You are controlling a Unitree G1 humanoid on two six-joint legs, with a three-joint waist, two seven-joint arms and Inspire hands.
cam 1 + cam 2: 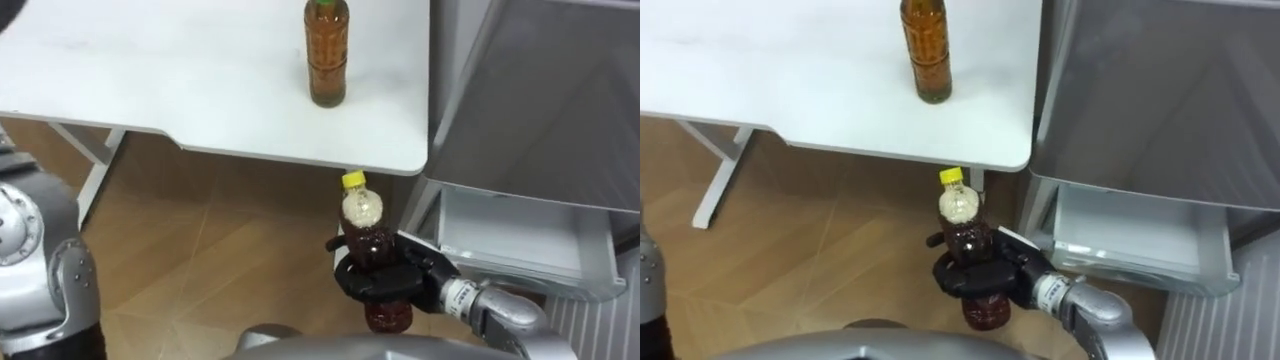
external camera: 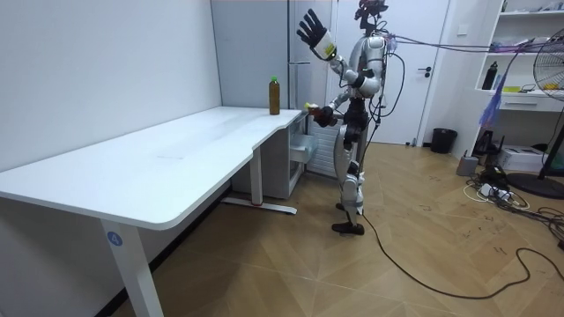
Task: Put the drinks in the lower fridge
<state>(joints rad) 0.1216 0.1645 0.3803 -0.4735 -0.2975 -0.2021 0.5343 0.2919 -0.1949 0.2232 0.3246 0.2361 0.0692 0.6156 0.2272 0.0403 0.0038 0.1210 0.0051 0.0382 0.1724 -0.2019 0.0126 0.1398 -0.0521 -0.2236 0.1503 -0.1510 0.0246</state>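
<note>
A dark drink bottle with a yellow cap stands upright in my right hand, whose fingers curl round its lower half. It hangs over the wooden floor, just in front of the table's near edge and left of the fridge's open lower drawer. A second bottle, amber with a green cap, stands on the white table near its right end. In the room view my left hand is raised to about head height with its fingers spread.
The grey fridge rises at the right, its pulled-out drawer showing a white inside. I stand at the table's end beside the fridge. A table leg slants at the left. A bin, shelves and a fan stand at the room view's right.
</note>
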